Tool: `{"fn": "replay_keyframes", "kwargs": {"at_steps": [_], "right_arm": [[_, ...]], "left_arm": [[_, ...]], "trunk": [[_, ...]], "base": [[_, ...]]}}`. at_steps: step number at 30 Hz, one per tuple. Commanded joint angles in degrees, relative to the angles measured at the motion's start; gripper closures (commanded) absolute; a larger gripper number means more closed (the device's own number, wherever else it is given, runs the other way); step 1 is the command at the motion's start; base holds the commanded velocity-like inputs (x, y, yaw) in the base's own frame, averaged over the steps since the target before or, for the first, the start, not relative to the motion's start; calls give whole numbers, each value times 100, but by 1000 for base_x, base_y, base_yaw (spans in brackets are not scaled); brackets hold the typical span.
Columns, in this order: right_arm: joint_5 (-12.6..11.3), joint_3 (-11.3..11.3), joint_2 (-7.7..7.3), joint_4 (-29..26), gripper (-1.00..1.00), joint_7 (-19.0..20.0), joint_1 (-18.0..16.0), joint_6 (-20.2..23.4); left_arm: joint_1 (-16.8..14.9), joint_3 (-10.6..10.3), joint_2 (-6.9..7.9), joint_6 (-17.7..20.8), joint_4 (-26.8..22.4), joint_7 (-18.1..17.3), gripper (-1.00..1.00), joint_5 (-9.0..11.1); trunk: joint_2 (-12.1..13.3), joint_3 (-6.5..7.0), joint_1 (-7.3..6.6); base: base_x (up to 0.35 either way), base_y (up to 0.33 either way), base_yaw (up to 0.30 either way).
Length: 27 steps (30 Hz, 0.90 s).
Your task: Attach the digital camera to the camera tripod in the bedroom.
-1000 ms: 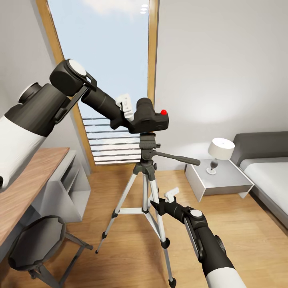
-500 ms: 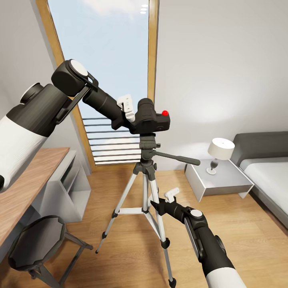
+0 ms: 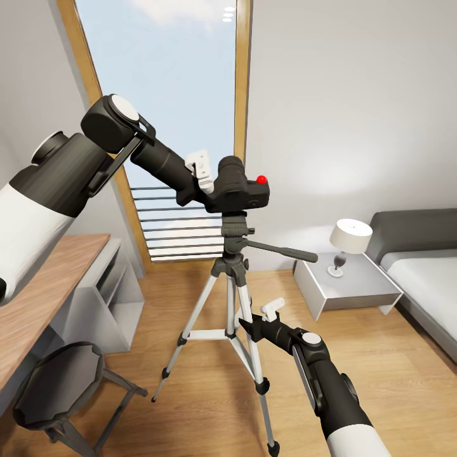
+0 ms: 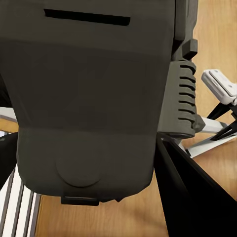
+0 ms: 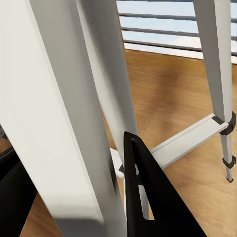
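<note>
The black digital camera, red button on top, sits upright on the black head of the camera tripod, in front of the tall window. My left gripper is shut on the camera's left side. In the left wrist view the camera body looms close. The tripod's long pan handle points right. Low down, my right gripper is shut on one silver tripod leg, which passes between its black fingers.
A grey round-seat stool stands at lower left beside a wooden desk. A white nightstand with a lamp and the grey-framed bed are to the right. Open wood floor lies around the tripod's feet.
A second ago my left gripper nudged the camera slightly to the right over the tripod head; since then it is still. The right arm has not moved.
</note>
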Motion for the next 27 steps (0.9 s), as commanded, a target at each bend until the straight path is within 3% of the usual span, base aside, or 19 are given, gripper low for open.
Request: {"fn": "replay_keyframes", "kwargs": {"at_steps": [1,6,7,27], "right_arm": [[220,-27,4,54,100,41,-4,14],[220,-27,4,54,100,41,-4,14],[220,-27,4,54,100,41,-4,14],[220,-25,4,54,100,41,-4,14]], "left_arm": [[-9,-4,4,40,-6,-47,100,-47],[-9,-4,-1,40,22,-47,100,-47],[-9,-4,-1,40,27,-46,-100,-47],[-9,-4,-2,40,28,-45,-100,-47]], "trunk": [[-10,-13,5],[-10,-13,5],[-10,-13,5],[-10,-13,5]], "base": [[0,0,0],[0,0,0],[0,0,0],[0,0,0]]}}
